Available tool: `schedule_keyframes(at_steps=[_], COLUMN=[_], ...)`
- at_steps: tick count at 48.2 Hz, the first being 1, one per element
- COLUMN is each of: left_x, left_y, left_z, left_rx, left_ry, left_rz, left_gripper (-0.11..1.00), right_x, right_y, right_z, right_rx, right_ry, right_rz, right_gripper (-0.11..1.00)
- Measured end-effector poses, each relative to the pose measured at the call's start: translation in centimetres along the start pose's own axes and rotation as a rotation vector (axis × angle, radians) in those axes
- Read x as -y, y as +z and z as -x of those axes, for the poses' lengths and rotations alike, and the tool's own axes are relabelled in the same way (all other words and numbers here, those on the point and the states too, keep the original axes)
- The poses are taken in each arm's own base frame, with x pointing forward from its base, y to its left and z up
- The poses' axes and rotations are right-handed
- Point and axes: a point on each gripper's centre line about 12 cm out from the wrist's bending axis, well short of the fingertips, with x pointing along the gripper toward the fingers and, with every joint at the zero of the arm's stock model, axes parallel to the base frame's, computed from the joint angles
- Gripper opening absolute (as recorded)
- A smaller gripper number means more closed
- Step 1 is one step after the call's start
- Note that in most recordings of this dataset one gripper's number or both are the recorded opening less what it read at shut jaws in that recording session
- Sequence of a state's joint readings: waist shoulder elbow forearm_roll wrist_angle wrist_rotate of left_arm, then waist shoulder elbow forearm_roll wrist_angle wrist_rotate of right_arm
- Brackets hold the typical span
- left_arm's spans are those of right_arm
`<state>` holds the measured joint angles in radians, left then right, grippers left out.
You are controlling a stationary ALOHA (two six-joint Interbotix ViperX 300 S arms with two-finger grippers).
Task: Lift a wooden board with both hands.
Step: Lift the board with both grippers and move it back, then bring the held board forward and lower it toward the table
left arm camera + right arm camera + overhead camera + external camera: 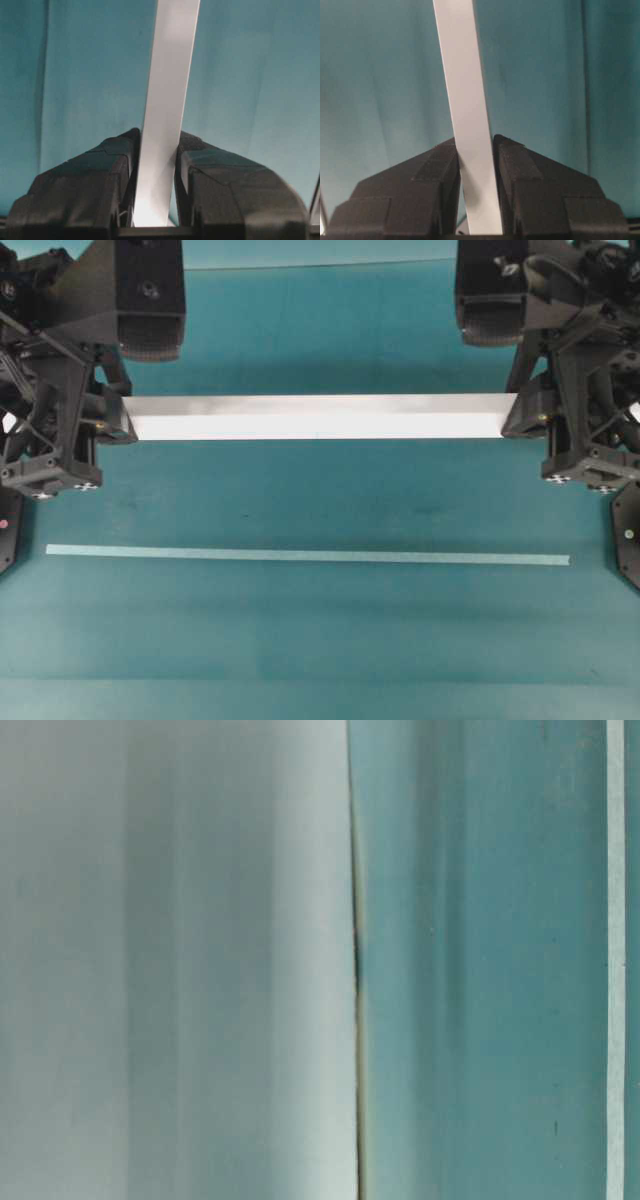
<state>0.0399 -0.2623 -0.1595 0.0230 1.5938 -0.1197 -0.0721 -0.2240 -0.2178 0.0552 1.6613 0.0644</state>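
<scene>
Teal worktop (320, 640) under a long white wooden board (315, 417), its long axis running left to right, parallel to a thin pale stripe (307, 555) nearer the camera; left tool (155, 165) and right tool (475, 165) each clamp one board end

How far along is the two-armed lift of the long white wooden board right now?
Grasping looks done: the left pincer and the right pincer are each shut on one end of the long, flat white wooden board. The lift seems under way, since the board appears raised off the teal table, roughly level. Left: probably only finishing the raise, holding both ends even.
</scene>
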Motion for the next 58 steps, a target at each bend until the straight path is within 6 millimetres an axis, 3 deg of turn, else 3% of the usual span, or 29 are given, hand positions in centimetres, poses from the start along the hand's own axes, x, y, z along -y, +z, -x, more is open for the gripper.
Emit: schedule_keyframes(at_steps=[12, 18, 25, 33, 46, 58], left_x=[-0.1, -0.2, -0.3, -0.4, -0.5, -0.6], left_y=[0.1, 0.0, -0.3, -1.3, -3.8, -5.6], left_z=[-0.1, -1.0, -3.3, -7.4, -13.7, -16.7], left_rx=[-0.004, -0.018, -0.036, -0.067, -0.097, -0.106], left_ry=[0.002, 0.005, 0.008, 0.012, 0.015, 0.015], left_rz=[0.004, 0.006, 0.007, 0.010, 0.029, 0.026], left_gripper=[0.18, 0.18, 0.18, 0.18, 0.18, 0.18], right_x=[0.2, 0.3, 0.6, 1.0, 1.4, 1.8], right_y=[-0.1, -0.7, -1.8, -3.7, -6.1, -7.6], right_z=[0.0, -1.1, -4.4, -8.6, -13.2, -18.1], right_rx=[-0.001, -0.036, -0.114, -0.184, -0.171, -0.173], right_ry=[-0.003, -0.003, -0.009, -0.013, -0.015, -0.019], right_rz=[-0.007, -0.009, -0.014, -0.013, -0.018, -0.012], right_gripper=[0.22, 0.22, 0.22, 0.22, 0.22, 0.22])
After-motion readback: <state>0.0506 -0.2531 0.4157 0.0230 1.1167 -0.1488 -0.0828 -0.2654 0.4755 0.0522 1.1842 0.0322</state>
